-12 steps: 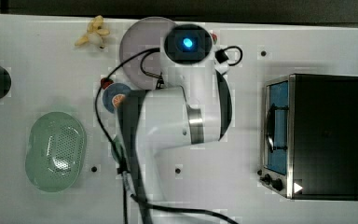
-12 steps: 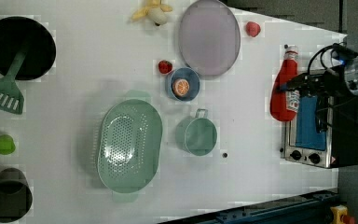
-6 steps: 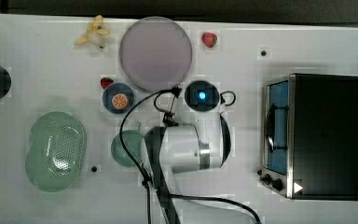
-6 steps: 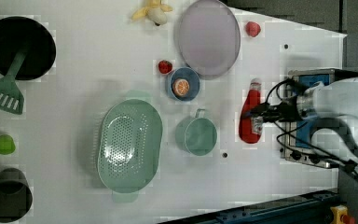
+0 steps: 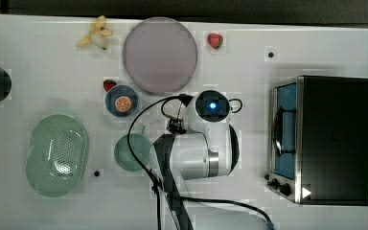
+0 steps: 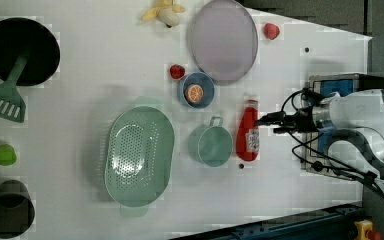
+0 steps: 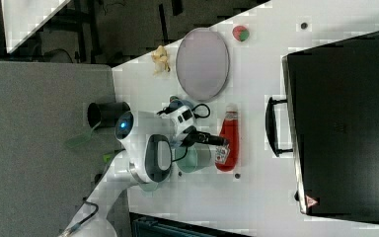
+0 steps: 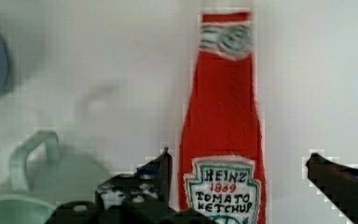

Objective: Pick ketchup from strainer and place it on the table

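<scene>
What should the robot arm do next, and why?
Probably lift straight away. The ketchup bottle already lies on the table beside the cup, outside the strainer, and the fingers stand open on either side of it.

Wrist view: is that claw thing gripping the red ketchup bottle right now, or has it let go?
Gripper: open, fingers apart on either side of the red ketchup squeeze bottle, holding nothing.

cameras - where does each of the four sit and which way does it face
Top view: overhead, straight down on the table; arm covers the middle.
Left view: high, looking down; ketchup lying beside the cup, arm at the left view's right.
Right view: high, from the opposite side; arm, toaster oven.
Wrist view: on the hand, looking down past the open fingers at the ketchup.
All but the top view show the ketchup.
</scene>
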